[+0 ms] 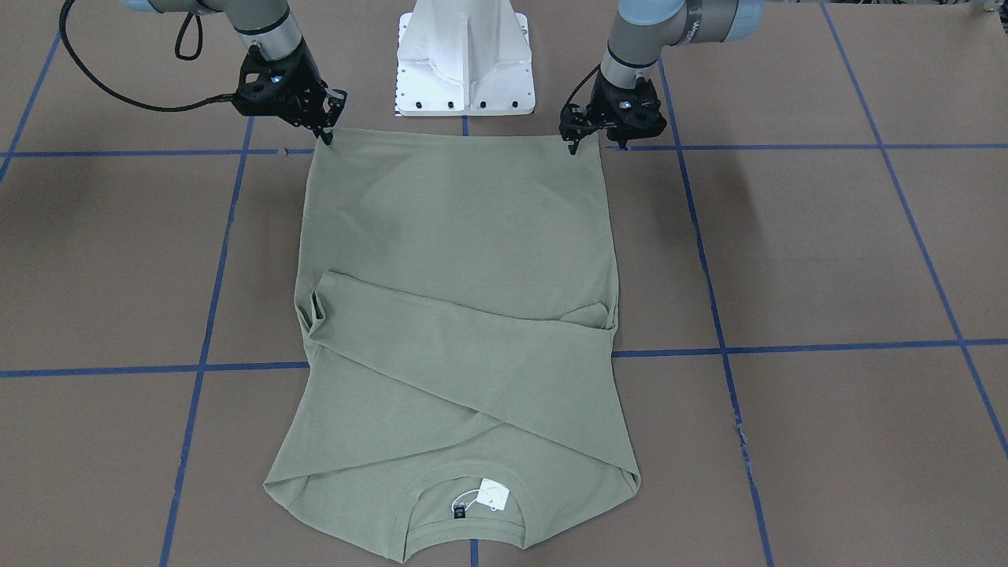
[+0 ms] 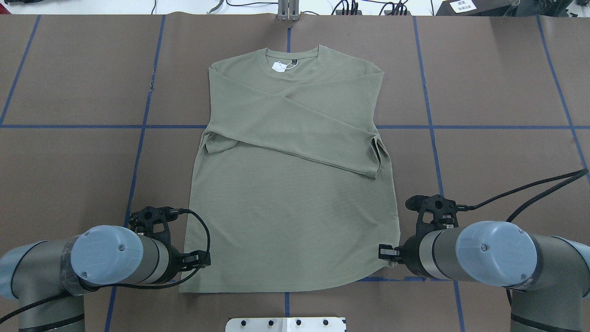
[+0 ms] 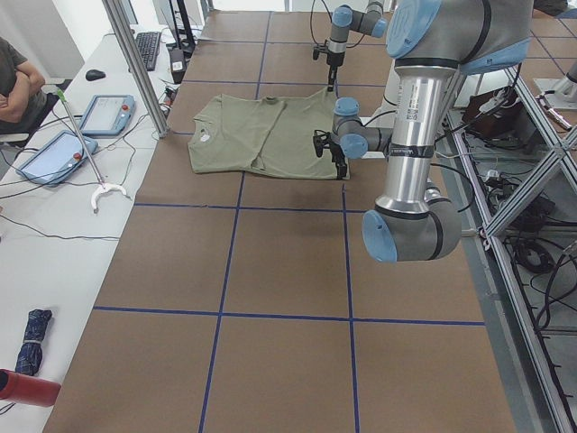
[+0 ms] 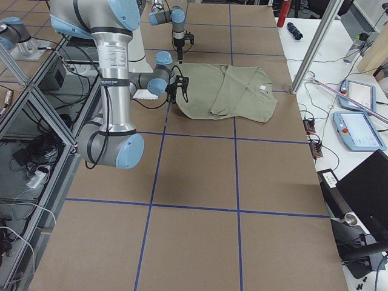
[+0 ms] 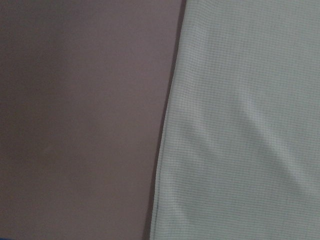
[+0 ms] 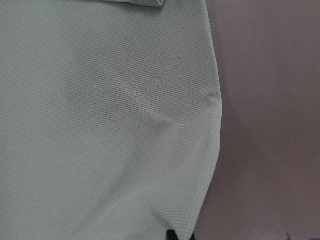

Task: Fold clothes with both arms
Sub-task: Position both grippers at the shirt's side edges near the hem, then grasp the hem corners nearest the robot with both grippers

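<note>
The jaws of the right arm (image 1: 272, 31) point down at one hem corner of the shirt (image 1: 457, 236), their tips touching or just over the fabric edge. The jaws of the left arm (image 1: 677, 27) stand the same way at the other hem corner. The left jaws are wide open. The right jaws are nearly shut, but I cannot tell whether any cloth is pinched between them. The right wrist view shows one dark tip at the very edge of the knit, with a slight ripple in the cloth beside it. The left wrist view shows only the shirt's edge lying on the brown surface.

The sage-green shirt lies flat in the middle of the bench (image 1: 827, 252). Its hem is nearest the white base (image 1: 465, 55) and its neck is at the far side. Both long sleeves are folded in and cross over the chest, one lying on top of the other. A white hang tag (image 1: 494, 494) and a black neck label (image 1: 460, 513) sit inside the neck opening.

Blue tape lines (image 1: 787, 346) mark the bench into squares, and some pass under the shirt. Black cables (image 1: 94, 79) trail from both wrists.
</note>
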Available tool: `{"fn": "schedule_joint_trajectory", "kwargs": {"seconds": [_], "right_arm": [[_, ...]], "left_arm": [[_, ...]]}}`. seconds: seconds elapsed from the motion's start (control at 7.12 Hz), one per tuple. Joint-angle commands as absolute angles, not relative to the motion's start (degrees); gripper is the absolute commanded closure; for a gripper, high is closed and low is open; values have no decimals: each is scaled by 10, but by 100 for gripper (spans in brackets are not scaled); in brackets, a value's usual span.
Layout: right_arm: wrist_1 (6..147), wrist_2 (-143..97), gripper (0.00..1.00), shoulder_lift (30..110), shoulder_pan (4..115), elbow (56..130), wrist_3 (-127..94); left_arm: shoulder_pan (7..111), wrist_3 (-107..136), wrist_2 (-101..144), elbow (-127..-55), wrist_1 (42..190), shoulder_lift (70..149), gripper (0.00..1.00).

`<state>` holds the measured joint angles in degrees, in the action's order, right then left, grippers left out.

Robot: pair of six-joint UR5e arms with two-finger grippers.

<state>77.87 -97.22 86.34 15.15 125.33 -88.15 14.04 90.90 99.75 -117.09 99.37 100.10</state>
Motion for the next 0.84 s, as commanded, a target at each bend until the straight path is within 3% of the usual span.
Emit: {"fn": "schedule_joint_trajectory", "kwargs": {"seconds": [0.0,0.56,0.7], "right_arm": [[779,-972,100,864,155,1253,-882],[779,-974,100,864,161,1255,-882],[779,-974,100,864,163,1258,-882]], "left_arm": [[126,912,997,-1169,980,1002,1],[111,928,998,-1149,986,1019,1],[110,929,998,-1147,986,1020,9]]}}
